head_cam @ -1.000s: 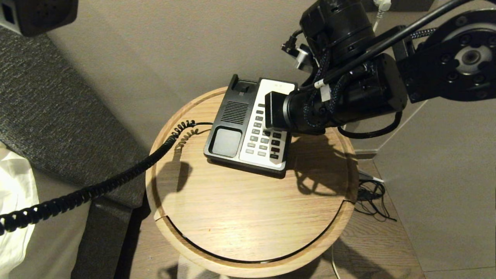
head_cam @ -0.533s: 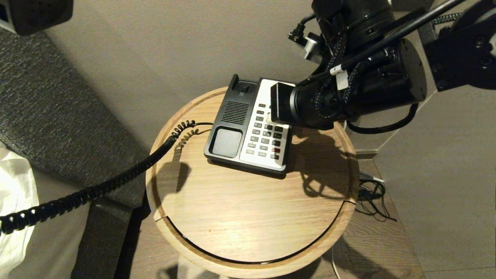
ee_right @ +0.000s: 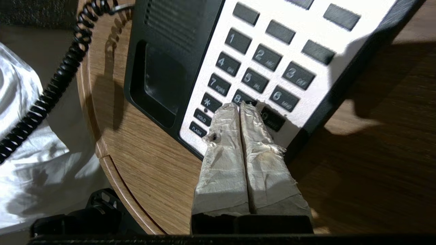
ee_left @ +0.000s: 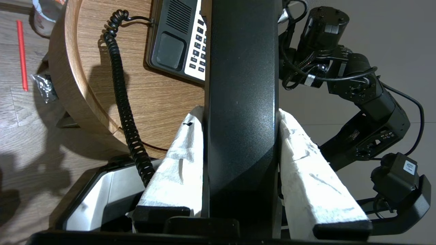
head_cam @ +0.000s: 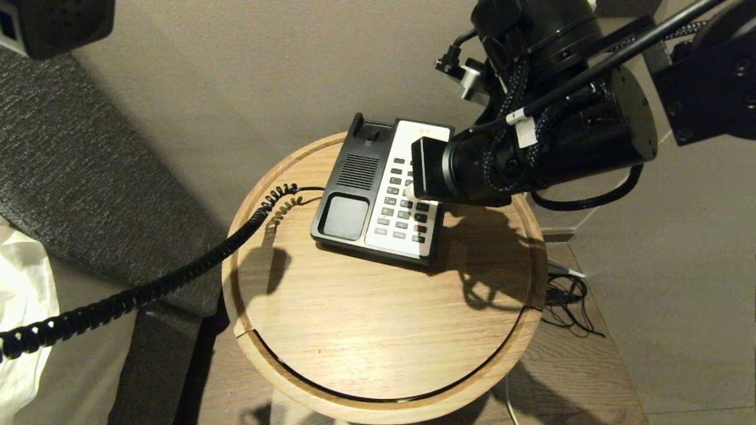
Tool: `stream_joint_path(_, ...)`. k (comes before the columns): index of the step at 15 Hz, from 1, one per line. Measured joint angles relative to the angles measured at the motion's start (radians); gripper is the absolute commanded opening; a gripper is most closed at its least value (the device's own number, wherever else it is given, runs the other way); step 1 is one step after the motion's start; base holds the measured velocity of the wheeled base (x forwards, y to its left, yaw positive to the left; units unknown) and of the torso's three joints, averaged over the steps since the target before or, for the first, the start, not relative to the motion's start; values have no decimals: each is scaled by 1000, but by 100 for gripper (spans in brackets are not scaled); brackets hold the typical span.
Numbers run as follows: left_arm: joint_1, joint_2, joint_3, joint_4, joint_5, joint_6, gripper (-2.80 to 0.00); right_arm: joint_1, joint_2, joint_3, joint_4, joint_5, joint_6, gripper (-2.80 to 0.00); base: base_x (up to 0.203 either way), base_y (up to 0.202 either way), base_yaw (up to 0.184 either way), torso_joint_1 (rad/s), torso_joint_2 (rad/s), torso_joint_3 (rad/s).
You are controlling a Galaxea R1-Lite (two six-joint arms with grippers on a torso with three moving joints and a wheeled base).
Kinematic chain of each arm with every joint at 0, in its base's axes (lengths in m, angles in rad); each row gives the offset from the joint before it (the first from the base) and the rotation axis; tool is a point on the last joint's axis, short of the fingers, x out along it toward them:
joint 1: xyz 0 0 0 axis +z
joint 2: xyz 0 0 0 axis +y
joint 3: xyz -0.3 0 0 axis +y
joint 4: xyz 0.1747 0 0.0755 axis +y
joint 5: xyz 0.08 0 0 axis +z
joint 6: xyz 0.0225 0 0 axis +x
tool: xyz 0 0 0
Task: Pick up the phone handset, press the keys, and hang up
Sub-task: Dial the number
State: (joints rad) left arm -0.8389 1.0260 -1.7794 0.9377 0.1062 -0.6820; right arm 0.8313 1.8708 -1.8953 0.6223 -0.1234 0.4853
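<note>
Round wooden side table beside a grey upholstered bed edge; phone base near its far rim, cradle bare.

Left gripper clamps the phone handset between its white-wrapped fingers, held off to the side, seemingly so the coiled cord stays off the pad; right gripper, fingers pressed together into one blunt tip, points down at the keys, tip at the 8 key; whether it touches I cannot tell; hanging up remains.

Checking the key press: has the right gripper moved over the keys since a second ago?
Yes: the right gripper shifted slightly down the keys, toward the phone's near end.
</note>
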Motion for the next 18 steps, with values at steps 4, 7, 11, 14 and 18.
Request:
stream_joint_path(4, 1, -5, 12, -1, 0, -1, -280, 11, 14, -1, -2, 0, 0, -280, 0, 0, 0, 0, 0, 0)
stream_joint_path(7, 1, -12, 24, -1, 0, 0, -280, 11, 24, -1, -7, -2, -1, -280, 0, 0, 0, 0, 0, 0)
stream_joint_path(11, 1, -15, 26, -1, 0, 2, -280, 9, 35, -12, -15, -3, -3, -280, 0, 0, 0, 0, 0, 0)
stream_joint_path(14, 1, -15, 24, -1, 0, 2, -280, 9, 41, -14, -16, -3, -5, -280, 0, 0, 0, 0, 0, 0)
stream_joint_path(18, 1, -15, 24, -1, 0, 2, -280, 7, 45, -11, -16, -3, -8, -280, 0, 0, 0, 0, 0, 0)
